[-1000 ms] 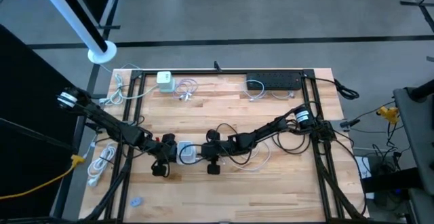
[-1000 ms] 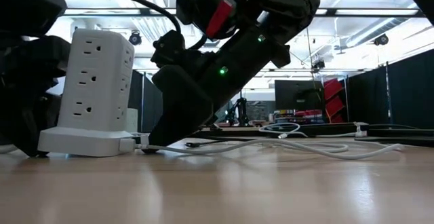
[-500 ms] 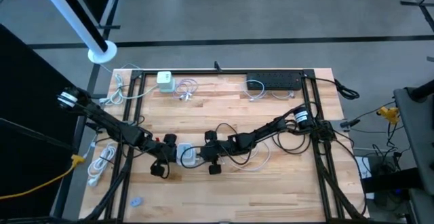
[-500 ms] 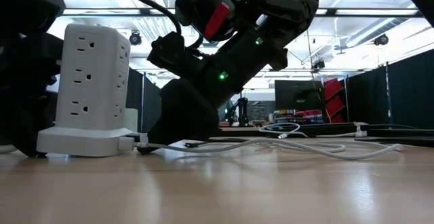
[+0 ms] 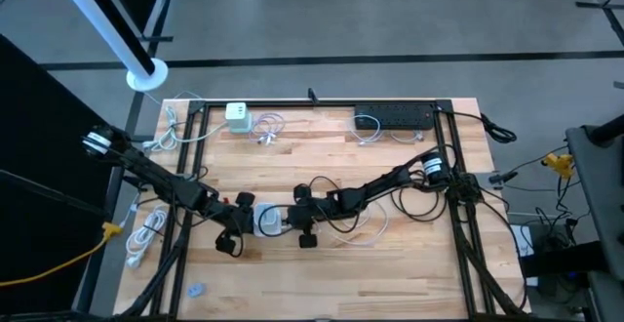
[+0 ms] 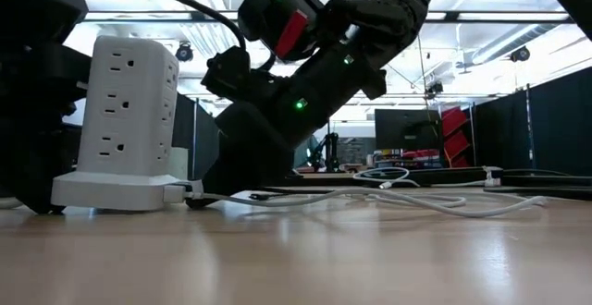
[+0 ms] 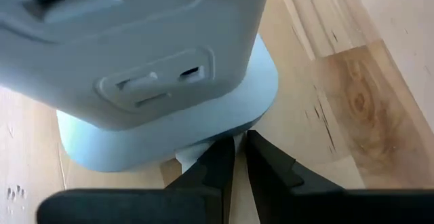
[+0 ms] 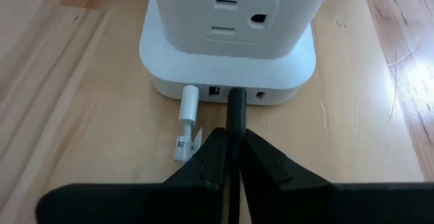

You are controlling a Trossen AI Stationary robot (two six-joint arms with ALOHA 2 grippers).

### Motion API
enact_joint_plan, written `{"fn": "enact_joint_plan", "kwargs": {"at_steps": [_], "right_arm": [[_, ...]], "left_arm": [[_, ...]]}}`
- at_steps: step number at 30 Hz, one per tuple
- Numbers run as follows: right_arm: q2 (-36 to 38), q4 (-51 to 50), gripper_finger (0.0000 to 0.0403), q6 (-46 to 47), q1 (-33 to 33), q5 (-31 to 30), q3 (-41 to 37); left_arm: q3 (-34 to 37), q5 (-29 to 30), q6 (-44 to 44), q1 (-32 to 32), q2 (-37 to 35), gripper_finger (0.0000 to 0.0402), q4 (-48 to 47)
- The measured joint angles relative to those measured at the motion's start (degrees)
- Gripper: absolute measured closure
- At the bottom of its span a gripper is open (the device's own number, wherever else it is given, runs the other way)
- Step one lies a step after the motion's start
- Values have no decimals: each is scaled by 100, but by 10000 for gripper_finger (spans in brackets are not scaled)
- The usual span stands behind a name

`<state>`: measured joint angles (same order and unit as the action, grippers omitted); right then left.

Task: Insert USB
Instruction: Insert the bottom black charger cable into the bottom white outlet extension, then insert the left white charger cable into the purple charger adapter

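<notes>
A white power tower (image 5: 270, 221) (image 6: 125, 111) stands upright on its wide base at the table's near middle. My left gripper (image 5: 249, 215) (image 7: 239, 146) is on the tower's left, shut, its tips at the base's rim. From the tower's right, my right gripper (image 5: 295, 217) (image 8: 234, 139) reaches the base, shut on a black USB plug (image 8: 236, 108). In the same base face a white plug (image 8: 188, 103) with a label tag sits beside two free ports. My left gripper's shut fingertips (image 7: 224, 153) meet the rim of the tower's base (image 7: 244, 119), slanting down from the table's left. What lies between them, I cannot tell. My right gripper pinches the black USB plug's rear part (image 8: 235, 125) between both fingers, lying along it, slanting down from the table's right. The plug's front end (image 8: 236, 96) meets the base's face.
White and black cables (image 5: 361, 222) (image 6: 416, 199) loop on the table right of the tower. At the far edge lie a small white adapter (image 5: 237, 115), a coiled cable (image 5: 268, 129) and a black power strip (image 5: 393, 117). A white cable bundle (image 5: 146, 234) hangs at the left edge.
My right gripper has crept toward the table's left with the black plug, closing on the tower's base. The tower has rocked slightly and stands about where it stood. Both grippers have kept their fingers as they were.
</notes>
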<state>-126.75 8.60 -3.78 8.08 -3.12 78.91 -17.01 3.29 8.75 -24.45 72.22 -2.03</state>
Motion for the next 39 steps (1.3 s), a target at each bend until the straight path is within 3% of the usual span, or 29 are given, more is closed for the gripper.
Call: {"fn": "enact_joint_plan", "kwargs": {"at_steps": [9, 15, 20, 23, 25, 27, 30, 33, 36, 39], "right_arm": [[664, -1111, 201, -80, 1, -1, 0], [1602, -2879, 147, -37, 6, -3, -11], [2496, -4004, 140, -41, -14, -117, -11], [2983, -4449, 147, -2, -100, -137, -11], [3247, -4704, 155, 290, -204, -144, -13], [3519, -4872, 163, 647, -285, -146, -17], [3867, -4910, 176, 1103, -399, -154, -19], [4156, -4889, 186, 1441, -431, -151, -19], [4391, -4889, 193, 1722, -410, -146, -19], [4554, -4889, 199, 2082, -243, -148, -19]], "left_arm": [[-39, -1, 558, 13, -180, 345, -110], [-338, -622, 1916, 17, -389, 331, -833], [-1144, -1139, 2986, 9, -671, 329, -2724], [-1830, -1039, 3268, 9, -765, 336, -4243], [-2336, -456, 3287, 29, -829, 337, -5028], [-2799, 484, 3277, 85, -869, 338, -5548], [-3373, 1964, 3062, 326, -946, 338, -5889], [-3830, 2687, 2262, 863, -1025, 338, -5876], [-4173, 2646, 1174, 1562, -1044, 338, -5823], [-4379, 1571, 417, 2202, -1044, 338, -5820]]}}
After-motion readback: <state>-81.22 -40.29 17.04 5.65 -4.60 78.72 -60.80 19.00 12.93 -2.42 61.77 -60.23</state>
